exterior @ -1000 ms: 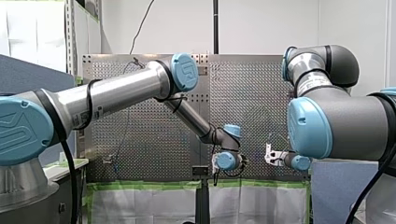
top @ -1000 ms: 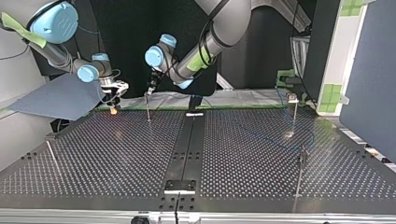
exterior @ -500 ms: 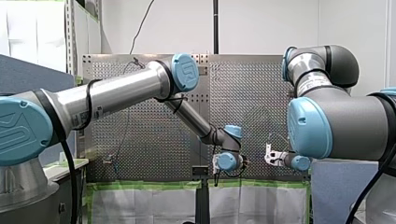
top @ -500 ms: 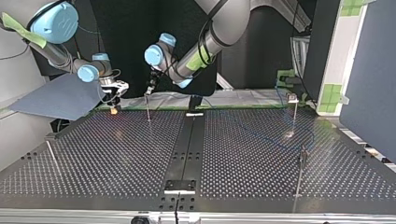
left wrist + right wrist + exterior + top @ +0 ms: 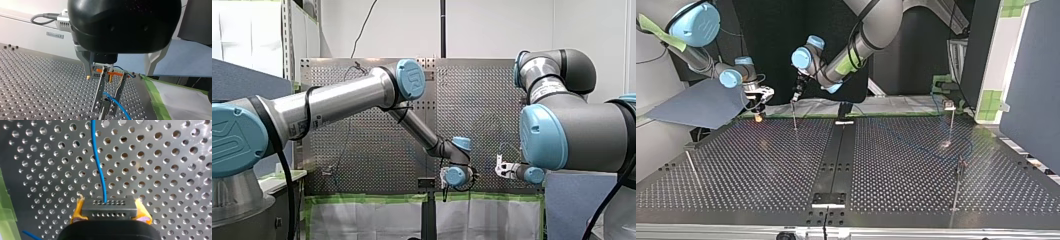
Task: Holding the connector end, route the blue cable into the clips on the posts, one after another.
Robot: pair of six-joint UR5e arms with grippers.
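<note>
1. Found my right gripper (image 5: 109, 206), at the top view's left, clamped by its yellow pads (image 5: 78, 210) on the grey connector (image 5: 117, 214). Traced the blue cable (image 5: 98, 162) from the connector's middle away over the perforated table (image 5: 761, 165).
2. Found my left gripper (image 5: 105, 110) further right, metal fingers (image 5: 99, 92) parted either side of the clip (image 5: 105, 104) atop a thin post (image 5: 794, 120), with the cable crossing that gap. Could not tell whether the cable sat inside the clip.
3. Barely made out the cable in the top view: only a faint blue line over the table's right half. Saw little of either gripper past its wrist in the front view.
4. Noted both grippers close to the table's far edge, by the green tape (image 5: 153, 97). Noted broad bare plate nearer the top view's camera, bounded by a lone post (image 5: 691, 165) at left and, at right, a clip-topped post (image 5: 950, 120) and a nearer post (image 5: 957, 187).
</note>
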